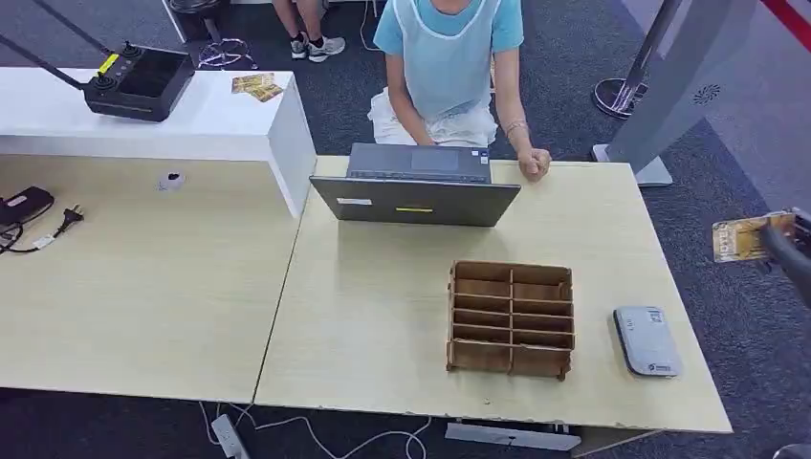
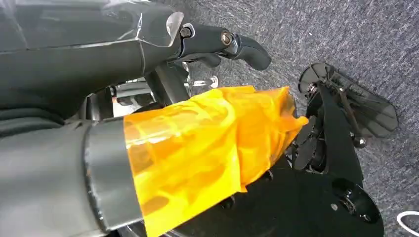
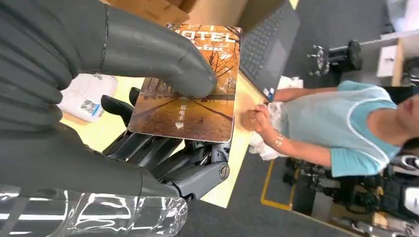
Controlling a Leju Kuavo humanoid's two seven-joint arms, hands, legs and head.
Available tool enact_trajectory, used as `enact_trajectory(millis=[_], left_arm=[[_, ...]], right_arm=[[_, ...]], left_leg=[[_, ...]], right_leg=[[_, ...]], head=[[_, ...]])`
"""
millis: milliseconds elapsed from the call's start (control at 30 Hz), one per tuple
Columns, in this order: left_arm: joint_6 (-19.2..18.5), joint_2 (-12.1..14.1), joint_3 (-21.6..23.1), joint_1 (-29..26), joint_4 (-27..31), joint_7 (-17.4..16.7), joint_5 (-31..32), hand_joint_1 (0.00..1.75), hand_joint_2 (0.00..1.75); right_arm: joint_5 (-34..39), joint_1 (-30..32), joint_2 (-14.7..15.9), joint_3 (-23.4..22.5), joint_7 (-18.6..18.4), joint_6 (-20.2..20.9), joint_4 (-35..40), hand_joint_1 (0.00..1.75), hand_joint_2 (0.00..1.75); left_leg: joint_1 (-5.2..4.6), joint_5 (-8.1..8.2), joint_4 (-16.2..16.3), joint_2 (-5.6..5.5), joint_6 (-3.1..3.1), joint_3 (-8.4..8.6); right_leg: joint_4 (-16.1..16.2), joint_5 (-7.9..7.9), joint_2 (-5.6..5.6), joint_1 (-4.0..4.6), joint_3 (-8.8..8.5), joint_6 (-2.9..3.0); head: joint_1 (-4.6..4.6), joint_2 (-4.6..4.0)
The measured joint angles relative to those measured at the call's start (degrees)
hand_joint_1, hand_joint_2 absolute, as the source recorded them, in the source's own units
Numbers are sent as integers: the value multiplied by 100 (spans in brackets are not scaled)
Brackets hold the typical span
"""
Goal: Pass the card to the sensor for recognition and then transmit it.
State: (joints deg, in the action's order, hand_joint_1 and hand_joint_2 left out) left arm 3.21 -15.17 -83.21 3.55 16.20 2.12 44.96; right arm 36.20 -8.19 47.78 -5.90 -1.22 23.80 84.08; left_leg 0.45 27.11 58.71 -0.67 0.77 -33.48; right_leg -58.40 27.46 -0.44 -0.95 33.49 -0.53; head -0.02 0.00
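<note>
While the right hand (image 1: 786, 244) is seen at the head view's right edge, off the tabletop (image 1: 383, 316), the card (image 1: 738, 238) is held above the carpet, well apart from the sensor (image 1: 646, 341). From the right wrist, the card (image 3: 190, 89) is pinched between thumb and fingers (image 3: 148, 148). From the left wrist, the left hand (image 2: 217, 42) is shown; it is open and empty.
</note>
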Motion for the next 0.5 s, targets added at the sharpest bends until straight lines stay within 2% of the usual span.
enact_trajectory(millis=[267,500], left_arm=[[-26,2,0,-5,0,7,0,0,0],[-37,2,0,-7,0,5,4,0,0]], right_arm=[[-92,489,575,-87,-68,204,206,175,175],[-465,557,754,20,-208,175,208,175,175]], left_leg=[[0,2,0,1,-2,0],[0,1,0,3,-2,0]], right_leg=[[0,0,3,0,0,0],[0,0,5,0,0,0]], head=[[-2,0],[-2,0]])
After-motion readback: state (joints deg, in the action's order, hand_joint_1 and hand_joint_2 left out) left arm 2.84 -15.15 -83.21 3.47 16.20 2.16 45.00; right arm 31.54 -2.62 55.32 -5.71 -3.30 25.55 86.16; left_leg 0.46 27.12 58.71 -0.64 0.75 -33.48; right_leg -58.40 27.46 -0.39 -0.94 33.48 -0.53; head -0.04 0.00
